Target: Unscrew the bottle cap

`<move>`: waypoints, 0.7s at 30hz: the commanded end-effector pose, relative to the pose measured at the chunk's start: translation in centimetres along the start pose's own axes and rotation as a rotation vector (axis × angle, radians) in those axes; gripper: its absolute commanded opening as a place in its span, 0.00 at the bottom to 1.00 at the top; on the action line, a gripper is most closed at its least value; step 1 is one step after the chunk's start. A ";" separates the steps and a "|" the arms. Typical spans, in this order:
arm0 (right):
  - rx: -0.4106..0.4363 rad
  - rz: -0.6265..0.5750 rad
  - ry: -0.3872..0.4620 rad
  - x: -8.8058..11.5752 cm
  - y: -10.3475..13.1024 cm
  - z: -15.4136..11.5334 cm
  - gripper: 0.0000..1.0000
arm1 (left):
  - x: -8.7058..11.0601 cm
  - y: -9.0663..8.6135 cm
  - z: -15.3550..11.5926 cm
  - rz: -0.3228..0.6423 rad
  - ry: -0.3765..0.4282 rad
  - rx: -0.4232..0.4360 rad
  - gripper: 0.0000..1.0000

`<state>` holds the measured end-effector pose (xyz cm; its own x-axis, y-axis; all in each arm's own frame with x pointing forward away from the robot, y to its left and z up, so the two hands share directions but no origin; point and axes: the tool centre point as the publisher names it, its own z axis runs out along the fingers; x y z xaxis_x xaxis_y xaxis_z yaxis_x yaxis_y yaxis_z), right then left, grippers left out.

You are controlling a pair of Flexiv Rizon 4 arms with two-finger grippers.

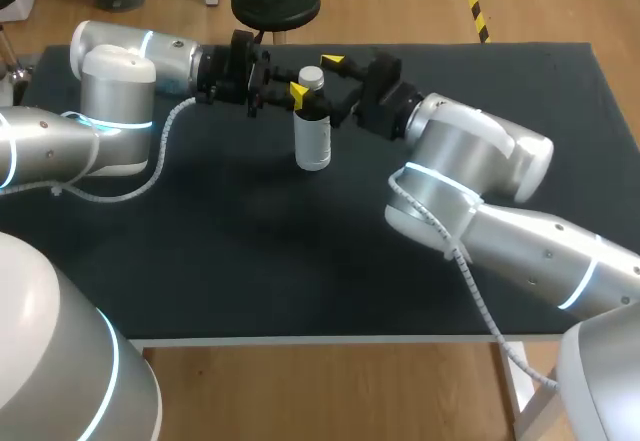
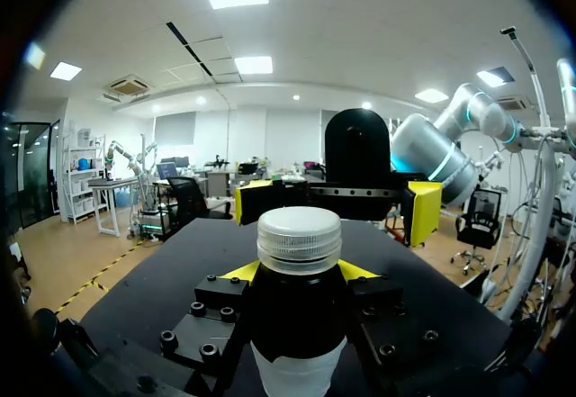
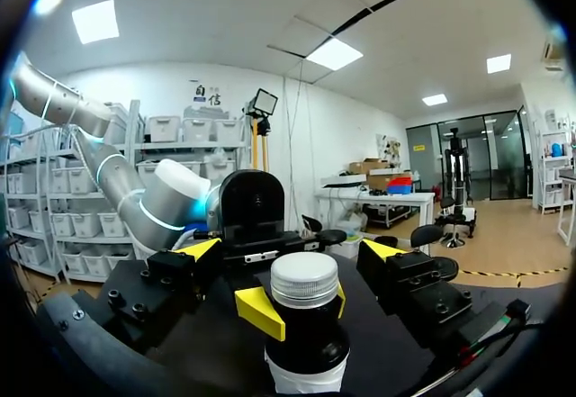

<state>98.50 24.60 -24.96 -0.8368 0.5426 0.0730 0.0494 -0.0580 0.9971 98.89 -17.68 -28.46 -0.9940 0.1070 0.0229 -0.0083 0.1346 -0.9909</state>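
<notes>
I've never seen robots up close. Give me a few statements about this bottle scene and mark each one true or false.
1. The bottle stands upright on the table. True.
2. The cap is already off. False: it sits on the bottle.
3. The left gripper has its jaws clamped on the bottle just below the cap. True.
4. The right gripper is squeezing the cap. False: its jaws stand wide open either side, clear of it.

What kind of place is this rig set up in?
Probably a robotics lab test bench: a black-topped table, a left gripper and a right gripper facing each other over it, and one bottle standing between them as the test piece.
</notes>
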 end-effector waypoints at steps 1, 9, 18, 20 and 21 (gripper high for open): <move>0.011 0.002 0.014 -0.2 0.1 0.0 0.46 | -0.2 0.1 -0.1 0.000 0.006 0.001 0.00; 0.017 0.007 0.031 -0.2 0.0 0.2 0.19 | -0.2 0.1 -0.1 0.000 0.006 0.001 0.00; 0.022 0.008 0.043 -0.2 0.0 0.2 0.00 | -0.2 0.1 -0.1 0.000 0.006 0.001 0.00; 0.022 0.009 0.047 -0.3 0.0 0.2 0.00 | -0.2 0.1 -0.1 0.000 0.006 0.001 0.00; 0.024 0.009 0.052 -0.3 -0.1 0.1 0.00 | -0.2 0.1 -0.1 0.000 0.006 0.001 0.00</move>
<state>98.83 24.58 -24.98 -0.8550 0.5121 0.0816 0.0668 -0.0472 0.9966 98.72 -17.47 -28.54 -0.9938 0.1090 0.0225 -0.0078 0.1335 -0.9910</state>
